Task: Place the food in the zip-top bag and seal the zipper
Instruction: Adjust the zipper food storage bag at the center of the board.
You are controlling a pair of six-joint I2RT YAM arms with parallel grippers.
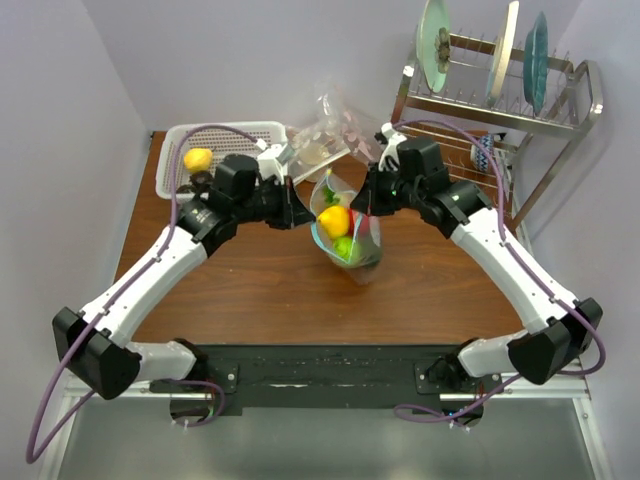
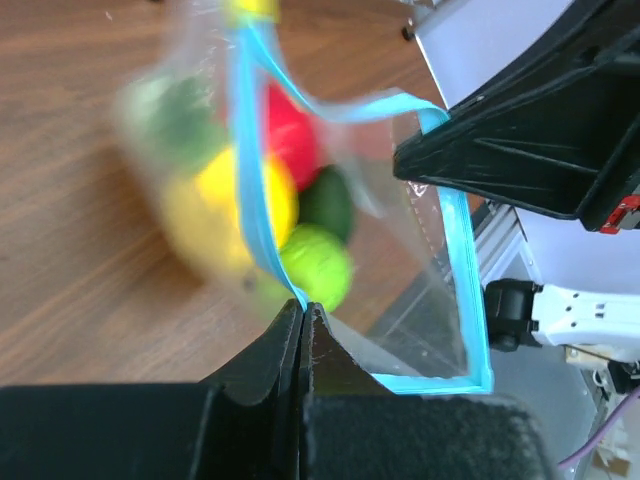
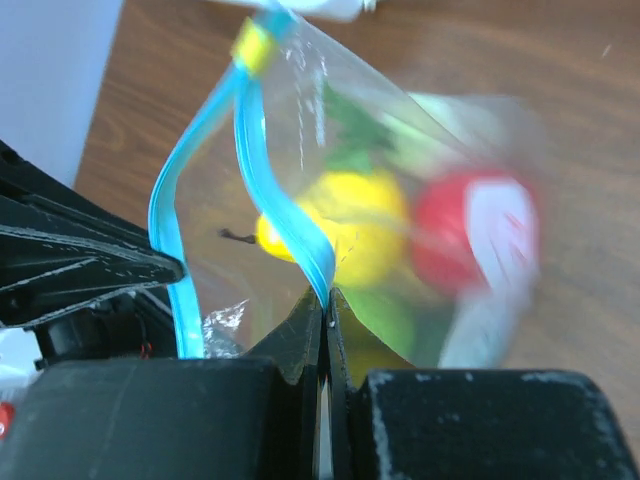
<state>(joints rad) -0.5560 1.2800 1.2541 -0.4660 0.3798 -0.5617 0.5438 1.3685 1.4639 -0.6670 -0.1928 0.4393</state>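
Note:
The clear zip-top bag (image 1: 350,240) hangs open at the table's middle, held between both grippers. Inside lie food pieces: a yellow one (image 1: 334,220), a light green one (image 1: 345,248), a red one (image 2: 290,135) and a dark green one (image 2: 328,200). My left gripper (image 1: 300,210) is shut on the light-blue zipper (image 2: 262,215) at one side of the rim. My right gripper (image 1: 366,205) is shut on the zipper's other side (image 3: 300,235). A yellow fruit (image 1: 198,159) lies in the white mesh basket (image 1: 250,131) at the back left.
A crumpled clear dotted bag (image 1: 325,135) lies behind the held bag. A metal dish rack (image 1: 505,105) with plates stands at the back right. The wooden table (image 1: 260,290) ends at walls on the left and behind.

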